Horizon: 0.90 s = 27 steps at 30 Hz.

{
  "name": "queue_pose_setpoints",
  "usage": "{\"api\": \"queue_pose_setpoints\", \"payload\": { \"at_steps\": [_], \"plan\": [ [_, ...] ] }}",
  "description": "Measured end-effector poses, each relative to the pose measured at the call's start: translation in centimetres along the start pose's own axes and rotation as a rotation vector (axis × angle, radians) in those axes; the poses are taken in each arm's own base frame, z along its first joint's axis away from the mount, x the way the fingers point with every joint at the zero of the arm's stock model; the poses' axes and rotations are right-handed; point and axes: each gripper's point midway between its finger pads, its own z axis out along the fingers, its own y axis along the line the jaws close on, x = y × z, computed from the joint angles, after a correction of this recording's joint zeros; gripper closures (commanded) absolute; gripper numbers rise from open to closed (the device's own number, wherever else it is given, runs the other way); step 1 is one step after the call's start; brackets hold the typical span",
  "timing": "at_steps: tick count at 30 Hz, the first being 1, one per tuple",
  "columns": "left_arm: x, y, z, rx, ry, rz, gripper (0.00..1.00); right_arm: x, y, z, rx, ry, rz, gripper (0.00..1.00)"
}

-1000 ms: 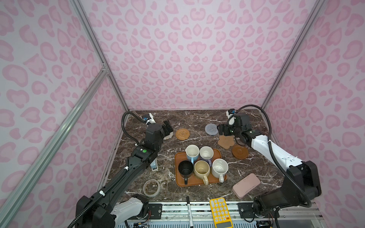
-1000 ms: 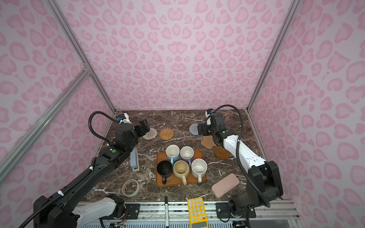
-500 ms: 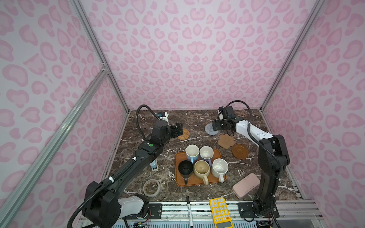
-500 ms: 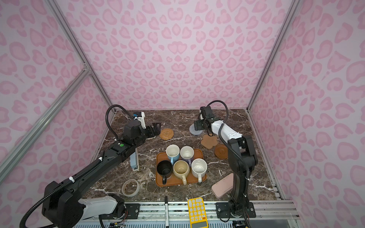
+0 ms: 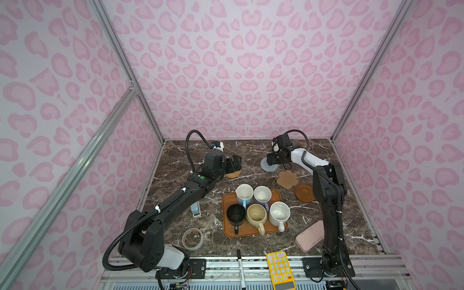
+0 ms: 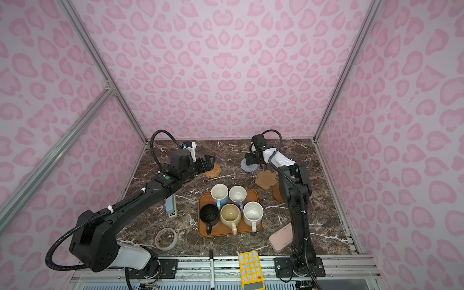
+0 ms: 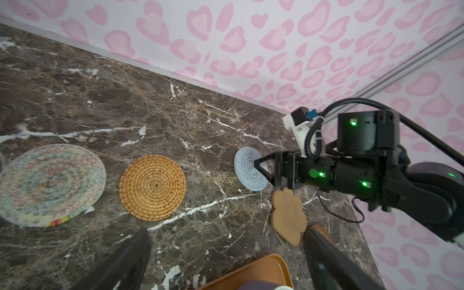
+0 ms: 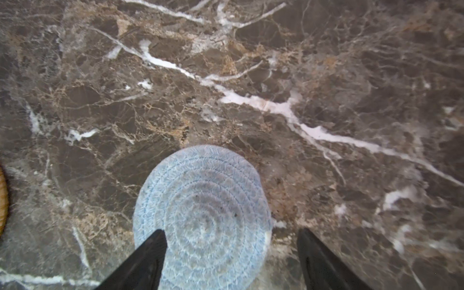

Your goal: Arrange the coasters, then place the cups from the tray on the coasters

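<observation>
My right gripper is open low over the grey-blue coaster. One finger is over the mat, the other over the marble beside it. My left gripper hangs open and empty just behind the orange-tan coaster. The cream coaster lies left of it. The flower-shaped cork coaster and the brown wooden coaster lie at the right. The tray carries the light blue, lavender, black, cream-yellow and white speckled cups.
A clear tape roll lies front left and a pink case front right. A yellow calculator and a marker rest on the front rail. A small blue-white device lies under my left arm. Pink walls enclose three sides.
My right gripper has swung left, from beside the cork coaster to over the grey-blue one. My left gripper has moved right, up to the orange-tan coaster.
</observation>
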Motion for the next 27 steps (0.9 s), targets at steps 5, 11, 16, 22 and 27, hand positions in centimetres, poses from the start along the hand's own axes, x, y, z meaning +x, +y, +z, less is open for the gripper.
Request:
{"api": "queue_pose_setpoints", "payload": {
  "at_steps": [5,11,16,22,27],
  "plan": [
    [0.7,-1.7,0.6,0.025,0.011,0.040,0.03,0.8,0.1,1.6,-0.014,0.050,-0.014,0.23],
    [0.0,-1.7,0.6,-0.002,-0.014,0.056,0.03,1.0,0.5,1.9,-0.018,0.064,-0.030,0.26],
    [0.1,-1.2,0.5,-0.031,-0.015,0.056,0.03,1.4,1.8,1.9,-0.024,0.076,-0.077,0.30],
    [-0.1,-0.1,0.1,-0.114,-0.016,0.061,0.03,2.1,3.4,1.9,-0.038,0.089,-0.132,0.36],
    [-0.1,-0.3,-0.2,-0.133,-0.028,0.055,0.03,3.7,5.0,1.2,-0.054,0.125,-0.163,0.36]
  ]
}}
